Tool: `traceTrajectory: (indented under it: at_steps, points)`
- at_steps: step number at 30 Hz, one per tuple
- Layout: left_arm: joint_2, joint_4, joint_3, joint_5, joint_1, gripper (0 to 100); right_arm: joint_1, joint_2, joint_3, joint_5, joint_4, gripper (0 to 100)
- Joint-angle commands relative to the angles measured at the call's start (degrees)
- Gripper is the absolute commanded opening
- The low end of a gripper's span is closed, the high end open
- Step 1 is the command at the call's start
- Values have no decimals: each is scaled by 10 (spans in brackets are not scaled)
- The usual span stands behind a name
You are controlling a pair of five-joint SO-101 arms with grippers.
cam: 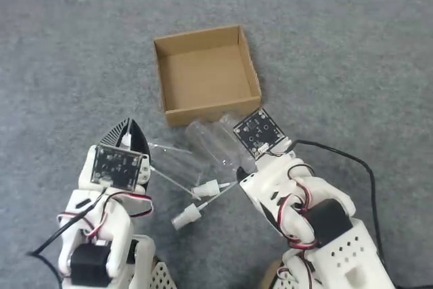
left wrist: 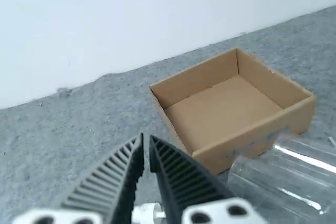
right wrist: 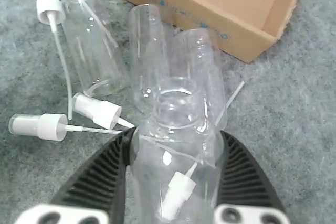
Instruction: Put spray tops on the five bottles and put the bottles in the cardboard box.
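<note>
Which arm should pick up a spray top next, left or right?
Left. The right pincer is already shut on a bottle with an open neck. The left pincer is shut with nothing visible in it, and spray tops lie between the arms.

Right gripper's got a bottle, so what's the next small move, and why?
Probably bring the left gripper over to a loose spray top on the carpet. The right gripper clamps a bottle whose neck is open, and the cardboard box holds nothing yet.

Bottles (cam: pixel 210 141) and spray tops (cam: pixel 205 188) crowd the carpet (cam: pixel 338 65) before the cardboard box (cam: pixel 206 72).
</note>
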Motion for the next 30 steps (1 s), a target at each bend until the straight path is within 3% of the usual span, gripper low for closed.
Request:
traceTrajectory:
  at_steps: [1,6,16,30]
  points:
    - [-4,2,-47,21,6,13,14,-18,-6,-5,-15,118]
    - [18,1,-79,22,7,13,14,-18,-6,-4,-15,118]
    - [249,4,-195,83,7,13,14,-18,-6,-4,-15,118]
    - [375,11,-196,182,7,15,14,-17,12,-2,-44,118]
